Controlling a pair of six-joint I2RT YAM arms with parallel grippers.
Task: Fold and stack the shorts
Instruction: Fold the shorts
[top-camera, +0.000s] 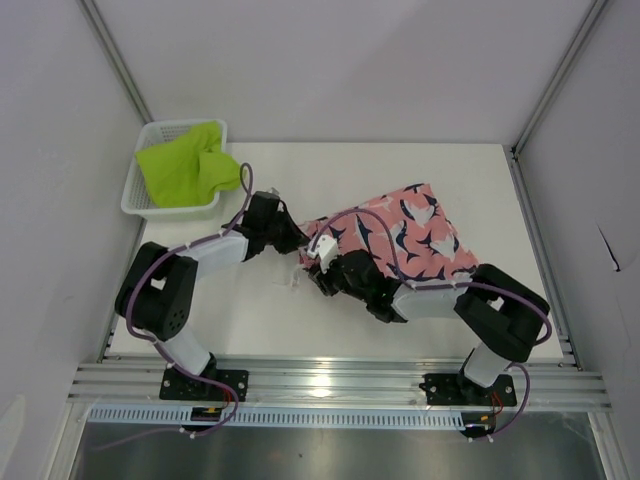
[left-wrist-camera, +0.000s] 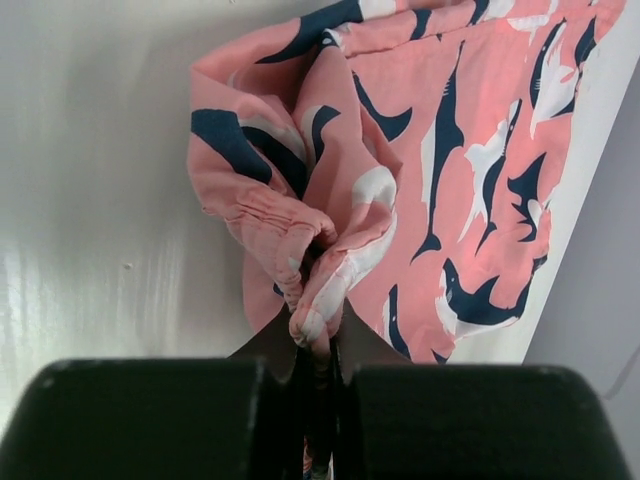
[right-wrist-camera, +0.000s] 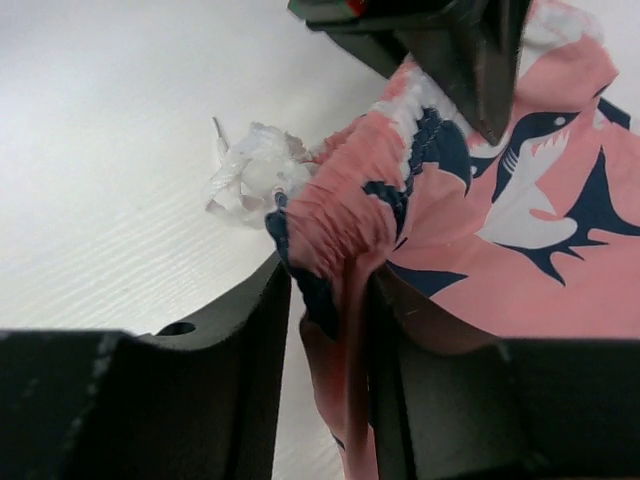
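White worktop (top-camera: 250, 320), coral-pink shorts (top-camera: 420, 235) spread right of centre, their left edge bunched up. Upper left, the mesh basket (top-camera: 135, 195) holds the lime-green shorts (top-camera: 185, 165). Left gripper (left-wrist-camera: 320, 360) is clamped tight on the coral cloth. Right gripper (right-wrist-camera: 325, 290) has its jaws slightly apart around the waistband; gripping or not, I can't tell.

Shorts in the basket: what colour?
Those shorts are plain lime green; best seen in the top external view.

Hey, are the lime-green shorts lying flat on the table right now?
No, the lime-green shorts sit bunched inside the white mesh basket at the far left.
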